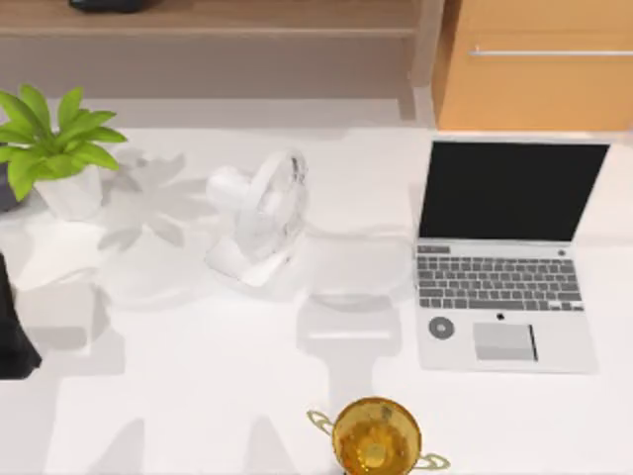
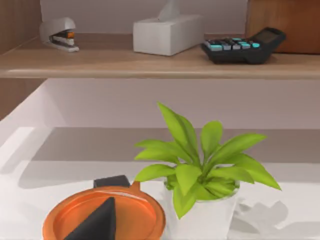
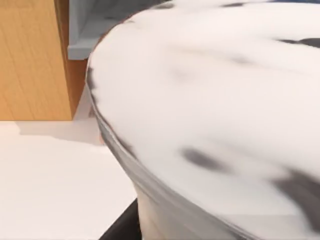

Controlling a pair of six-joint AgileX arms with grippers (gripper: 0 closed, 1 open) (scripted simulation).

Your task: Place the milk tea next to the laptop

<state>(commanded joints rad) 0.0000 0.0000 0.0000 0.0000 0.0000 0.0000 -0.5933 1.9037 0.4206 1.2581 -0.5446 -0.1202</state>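
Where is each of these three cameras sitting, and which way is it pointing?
Top view: above the table, looking down on laptop, plant and golden trophy; my left arm shows dark at the left edge.
Left wrist view: low over the table, facing the plant and a shelf; a dark pointed part of that arm in front.
Right wrist view: close against what is likely the milk tea, wooden cabinet behind.
Shared: the plant, in top and left wrist views.

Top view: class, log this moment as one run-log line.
laptop: open, table right | milk tea: close against right wrist camera | left arm: parked, table left edge | plant: back left
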